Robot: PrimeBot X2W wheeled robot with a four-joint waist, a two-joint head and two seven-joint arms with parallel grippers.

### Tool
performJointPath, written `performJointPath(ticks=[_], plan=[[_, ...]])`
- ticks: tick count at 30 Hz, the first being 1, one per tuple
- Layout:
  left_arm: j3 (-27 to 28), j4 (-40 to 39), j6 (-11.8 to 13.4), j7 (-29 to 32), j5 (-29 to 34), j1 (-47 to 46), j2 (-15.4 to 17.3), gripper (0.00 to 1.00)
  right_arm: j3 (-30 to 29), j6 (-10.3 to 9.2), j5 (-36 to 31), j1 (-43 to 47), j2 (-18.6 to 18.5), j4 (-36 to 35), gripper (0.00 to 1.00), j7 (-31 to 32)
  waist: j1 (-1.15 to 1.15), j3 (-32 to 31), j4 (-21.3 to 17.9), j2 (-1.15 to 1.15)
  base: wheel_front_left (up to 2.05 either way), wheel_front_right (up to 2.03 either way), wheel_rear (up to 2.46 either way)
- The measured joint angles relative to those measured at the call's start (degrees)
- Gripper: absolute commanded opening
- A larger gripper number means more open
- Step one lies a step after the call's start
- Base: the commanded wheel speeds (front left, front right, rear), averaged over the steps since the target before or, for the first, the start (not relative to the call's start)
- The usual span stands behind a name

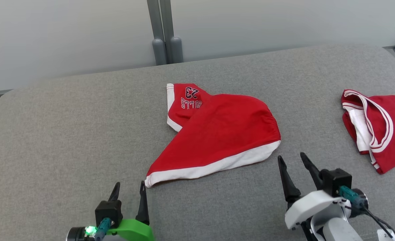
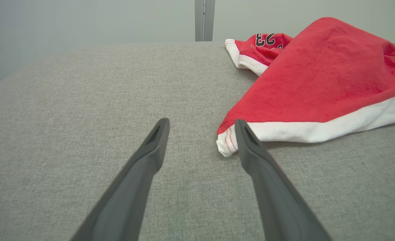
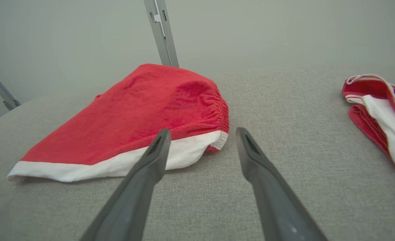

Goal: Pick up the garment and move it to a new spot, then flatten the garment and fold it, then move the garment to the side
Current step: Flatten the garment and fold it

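- Shorts (image 1: 217,134): red w/ white trim, lying mid-pad (image 1: 67,134). They are loosely bunched, not flat, and nothing holds them.
- Left gripper (image 1: 129,183): jaws spread wide, empty. It sits just short of the shorts' near corner (image 2: 225,144). In the left wrist view one finger is right beside that corner; touching or not, can't tell.
- Right gripper (image 1: 291,156): jaws also spread, empty, just beside the gathered end (image 3: 222,117).
- Handling (judged): thin knit, so light and limp w/ no stiffness. It should drape and slump once lifted. Not fragile. Prob. clings a bit to the woven pad, so dragging it would wrinkle it.
- Where to grip (judged): pinch at the edges, not mid-cloth. The left gripper is best placed for the near corner, the right for the gathered end. The cloth would then hang btwn the two and spread out.
- Long axis: diagonal in the head view, from the near corner at the robot's left up to the gathered end, farther off and to the right.
- White band (image 1: 214,165) follows that line along the near edge.
- Pointing: the gathered end faces the robot's right. A flap w/ print (image 1: 190,97) lies at the far left and reads upside down from the head.
- Jersey (image 1: 381,127): well apart from the shorts, at the pad's right side.
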Motion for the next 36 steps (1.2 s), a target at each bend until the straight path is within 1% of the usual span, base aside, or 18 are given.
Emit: performJointPath(ticks=[5, 14, 18, 24, 28, 32, 34, 36], plan=[[0.1, -1.6, 0.2, 0.0, 0.0, 2.3, 0.0, 1.0, -0.6, 0.0, 0.5, 3.0, 0.1, -0.1, 1.0, 0.0, 0.0, -1.1, 0.0, 0.0, 0.0, 0.0, 0.0], [-0.1, -2.4, 0.0, 0.0, -0.7, 2.0, 0.0, 1.0, -0.3, 0.0, 0.4, 2.4, 0.1, -0.7, 1.0, 0.0, 0.0, 0.1, -0.5, 0.0, 0.0, 0.0, 0.0], [-1.0, -1.4, -0.9, 0.0, -2.3, 0.0, 0.0, 1.0, -0.2, 0.0, 0.8, 0.8, 0.1, -1.3, 1.0, 0.0, 0.0, 2.0, -1.0, 0.0, 0.0, 0.0, 0.0], [-2.4, 4.1, -1.0, 0.0, -4.5, -3.2, 0.0, 1.0, 0.0, 0.0, 0.5, -1.4, 0.1, -1.1, 1.0, 0.0, 0.0, 5.6, -2.4, 0.0, 0.0, 0.0, 0.0], [-2.4, 5.0, -1.7, 0.0, -7.2, -4.3, 0.0, 1.0, -1.0, 0.0, 0.4, -2.0, 0.1, -1.2, 1.0, 0.0, 0.0, 7.3, -3.2, 0.0, 0.0, 0.0, 0.0], [-2.7, 5.8, -2.1, 0.0, -7.4, -5.0, 0.0, 0.99, -2.3, 0.0, -0.3, -2.5, 0.1, -1.0, 1.0, 0.0, 0.0, 8.6, -3.7, 0.0, 0.0, 0.0, 0.0], [-2.8, 5.9, -2.1, 0.0, -7.3, -5.2, 0.0, 0.65, -3.0, 0.0, -0.6, -3.0, 0.1, -0.8, 1.0, 0.0, 0.0, 9.0, -3.7, 0.0, 0.0, 0.0, 0.0], [-2.7, 5.9, -2.0, 0.0, -6.7, -5.5, 0.0, 0.54, -3.6, 0.0, -0.8, -3.5, 0.1, -0.6, 1.0, 0.0, 0.0, 9.2, -3.4, 0.0, 0.0, 0.0, 0.0]])
